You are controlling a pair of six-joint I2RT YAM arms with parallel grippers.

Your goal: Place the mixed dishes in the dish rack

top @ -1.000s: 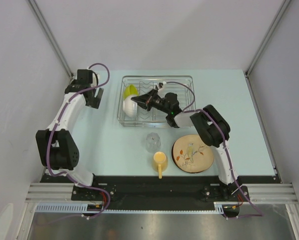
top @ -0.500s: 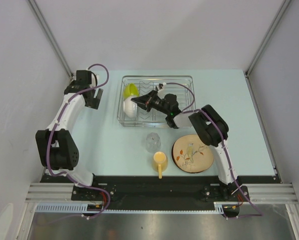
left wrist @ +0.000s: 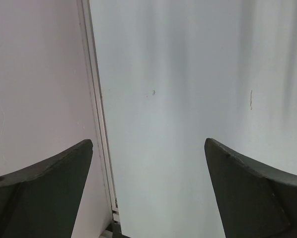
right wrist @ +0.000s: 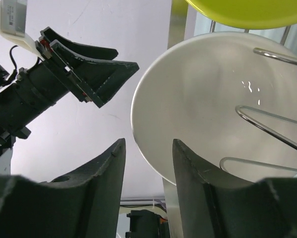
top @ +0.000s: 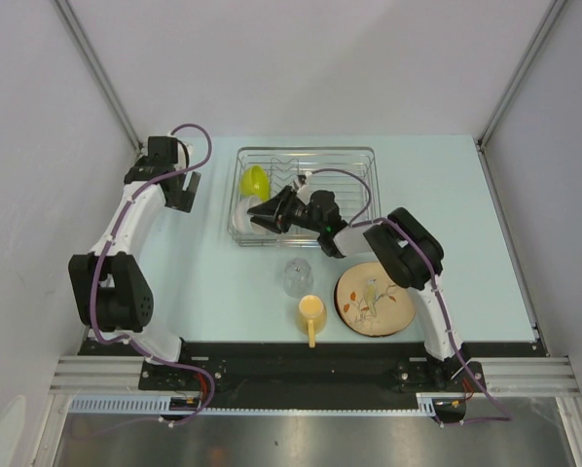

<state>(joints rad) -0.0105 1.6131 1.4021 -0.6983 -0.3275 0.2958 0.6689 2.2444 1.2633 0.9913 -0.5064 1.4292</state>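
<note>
The dish rack (top: 307, 151) stands at the back of the table. A lime-green bowl (top: 255, 180) leans in its left end, with the white bowl (top: 239, 207) just in front of it. My right gripper (top: 260, 217) reaches over the rack's left end and covers part of the white bowl. In the right wrist view the gripper (right wrist: 148, 143) is open, its fingers astride the white bowl's (right wrist: 208, 99) rim, the green bowl (right wrist: 248, 10) above. The clear glass (top: 297, 275), yellow mug (top: 311, 313) and floral plate (top: 374, 299) sit on the table. My left gripper (top: 184, 190) hangs open and empty.
The rack's wire prongs (right wrist: 267, 119) cross in front of the white bowl. The left arm's gripper (right wrist: 89, 64) shows beyond the bowl in the right wrist view. The left wrist view holds only the pale table (left wrist: 188, 99) and its edge strip (left wrist: 96, 109) by the side wall.
My right gripper has slid left and toward the rack's front-left corner, now covering part of the white bowl that showed before. The left arm and the other dishes have not moved.
</note>
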